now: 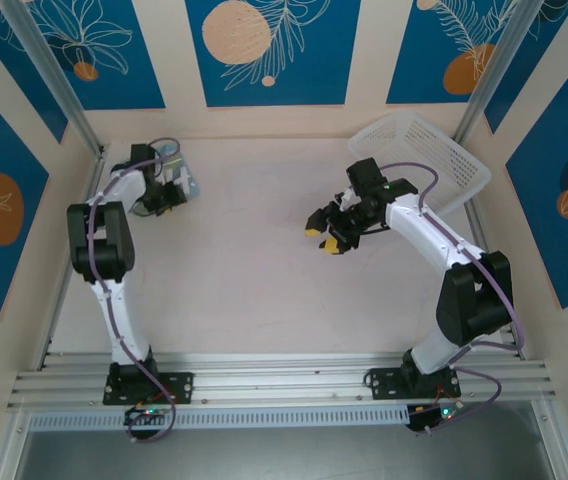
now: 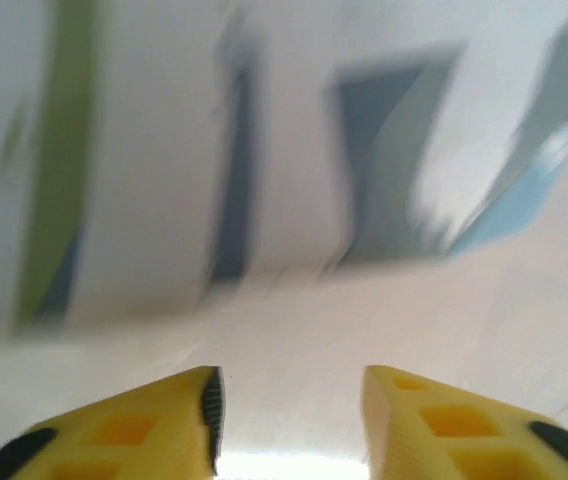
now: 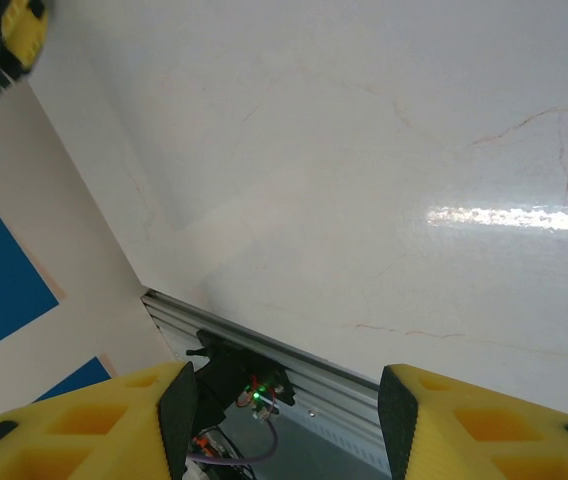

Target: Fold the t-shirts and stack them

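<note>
A folded light blue t-shirt [image 1: 189, 186] lies at the far left of the table, right beside my left gripper [image 1: 167, 192]. In the left wrist view the picture is blurred: pale cloth with blue-grey shapes and a sky-blue edge [image 2: 524, 195] sits just beyond my left gripper [image 2: 289, 400], which is open with bare table between its yellow fingers. My right gripper [image 1: 326, 232] hangs over the middle-right of the table, far from the shirt. The right wrist view has this gripper [image 3: 289, 420] open and holding nothing.
A white perforated basket [image 1: 426, 155] leans tilted in the back right corner. Walls close the table on three sides. An aluminium rail [image 1: 284, 380] with both arm bases runs along the near edge; the left base's electronics [image 3: 249, 385] appear in the right wrist view.
</note>
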`<state>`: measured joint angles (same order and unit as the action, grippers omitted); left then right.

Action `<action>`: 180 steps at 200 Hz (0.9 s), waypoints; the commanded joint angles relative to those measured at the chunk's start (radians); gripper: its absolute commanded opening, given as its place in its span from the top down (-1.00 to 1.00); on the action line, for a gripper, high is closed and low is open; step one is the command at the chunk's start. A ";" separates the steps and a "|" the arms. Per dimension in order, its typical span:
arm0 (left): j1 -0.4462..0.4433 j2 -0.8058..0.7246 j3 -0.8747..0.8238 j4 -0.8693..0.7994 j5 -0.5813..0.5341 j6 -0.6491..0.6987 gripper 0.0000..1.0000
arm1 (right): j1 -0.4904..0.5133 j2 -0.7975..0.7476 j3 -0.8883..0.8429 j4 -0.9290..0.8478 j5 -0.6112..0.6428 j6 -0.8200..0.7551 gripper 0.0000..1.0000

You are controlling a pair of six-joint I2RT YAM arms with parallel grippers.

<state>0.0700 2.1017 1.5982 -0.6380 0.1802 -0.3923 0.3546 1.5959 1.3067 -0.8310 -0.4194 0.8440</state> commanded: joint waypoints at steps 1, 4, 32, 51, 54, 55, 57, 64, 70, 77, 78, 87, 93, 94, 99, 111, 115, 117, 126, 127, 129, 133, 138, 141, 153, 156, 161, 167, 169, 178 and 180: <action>0.049 -0.175 -0.132 -0.064 -0.068 -0.137 -0.06 | 0.005 0.014 0.041 -0.015 -0.020 0.012 -0.07; 0.056 -0.194 -0.150 -0.069 -0.070 -0.157 -0.09 | 0.004 0.015 0.044 -0.013 -0.020 0.013 -0.07; 0.080 -0.348 -0.256 -0.006 -0.009 -0.360 -0.22 | 0.001 0.026 0.066 -0.012 -0.024 0.000 -0.07; 0.082 -0.365 -0.251 0.076 0.024 -0.530 -0.17 | -0.006 0.036 0.074 -0.014 -0.032 -0.015 -0.07; 0.081 -0.357 -0.246 0.093 0.029 -0.554 -0.16 | -0.007 0.039 0.075 -0.014 -0.033 -0.017 -0.06; 0.081 -0.355 -0.243 0.099 0.030 -0.562 -0.15 | -0.008 0.039 0.074 -0.013 -0.034 -0.017 -0.06; 0.079 -0.350 -0.240 0.110 0.033 -0.576 -0.14 | -0.009 0.040 0.073 -0.013 -0.035 -0.018 -0.06; 0.075 -0.324 -0.224 0.147 0.037 -0.637 -0.12 | -0.012 0.042 0.071 -0.011 -0.039 -0.020 -0.06; 0.074 -0.295 -0.207 0.175 0.038 -0.682 -0.11 | -0.015 0.042 0.069 -0.009 -0.042 -0.022 -0.06; 0.072 -0.258 -0.184 0.203 0.034 -0.741 -0.09 | -0.017 0.040 0.067 -0.008 -0.044 -0.024 -0.06; 0.072 -0.254 -0.181 0.206 0.034 -0.748 -0.08 | -0.017 0.040 0.067 -0.008 -0.044 -0.024 -0.06; 0.067 -0.204 -0.143 0.234 0.020 -0.815 -0.05 | -0.020 0.037 0.064 -0.008 -0.047 -0.027 -0.05; 0.064 -0.172 -0.119 0.256 0.002 -0.854 -0.04 | -0.023 0.035 0.063 -0.009 -0.050 -0.028 -0.05; 0.063 -0.167 -0.115 0.258 -0.003 -0.859 -0.04 | -0.023 0.034 0.063 -0.008 -0.051 -0.028 -0.05; 0.057 -0.143 -0.094 0.270 -0.024 -0.887 -0.03 | -0.024 0.033 0.060 -0.008 -0.051 -0.031 -0.05; 0.046 -0.081 -0.048 0.311 -0.064 -0.940 -0.03 | -0.026 0.027 0.053 -0.010 -0.051 -0.031 -0.05; 0.043 -0.059 -0.033 0.324 -0.072 -0.958 -0.03 | -0.028 0.024 0.050 -0.010 -0.050 -0.030 -0.05; 0.042 -0.049 -0.024 0.327 -0.075 -0.966 -0.03 | -0.029 0.023 0.049 -0.010 -0.050 -0.030 -0.05; 0.038 0.007 0.018 0.330 -0.071 -0.997 -0.03 | -0.032 0.016 0.041 -0.011 -0.048 -0.030 -0.05; 0.038 0.013 0.024 0.327 -0.070 -0.999 -0.03 | -0.033 0.015 0.040 -0.011 -0.048 -0.029 -0.05; 0.037 0.026 0.036 0.319 -0.067 -1.003 -0.03 | -0.034 0.015 0.038 -0.011 -0.048 -0.029 -0.05; 0.037 0.052 0.061 0.296 -0.060 -1.010 -0.02 | -0.037 0.011 0.035 -0.013 -0.046 -0.028 -0.05; 0.037 0.081 0.098 0.238 -0.052 -1.013 0.01 | -0.040 0.008 0.030 -0.014 -0.044 -0.029 -0.05; 0.037 0.097 0.118 0.202 -0.052 -1.015 0.03 | -0.041 0.007 0.029 -0.015 -0.045 -0.029 -0.05; 0.038 0.128 0.148 0.138 -0.066 -0.991 0.05 | -0.052 0.003 0.022 -0.018 -0.043 -0.029 -0.05; 0.039 0.130 0.148 0.125 -0.074 -0.982 0.05 | -0.056 0.002 0.022 -0.019 -0.043 -0.029 -0.05; 0.040 0.131 0.149 0.096 -0.095 -0.970 0.05 | -0.061 0.001 0.020 -0.019 -0.041 -0.029 -0.06; 0.045 0.129 0.142 0.078 -0.112 -0.955 0.05 | -0.066 -0.001 0.019 -0.019 -0.042 -0.029 -0.05; 0.047 0.128 0.138 0.078 -0.115 -0.947 0.05 | -0.068 -0.001 0.019 -0.019 -0.042 -0.029 -0.05; 0.062 0.128 0.125 0.075 -0.120 -0.920 0.05 | -0.074 -0.001 0.018 -0.019 -0.041 -0.026 -0.05; 0.066 0.129 0.125 0.071 -0.120 -0.913 0.05 | -0.076 -0.001 0.017 -0.019 -0.041 -0.026 -0.05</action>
<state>0.1146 2.2288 1.7123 -0.4370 0.1280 -1.3224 0.2996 1.6260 1.3392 -0.8249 -0.4351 0.8333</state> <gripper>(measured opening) 0.477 0.526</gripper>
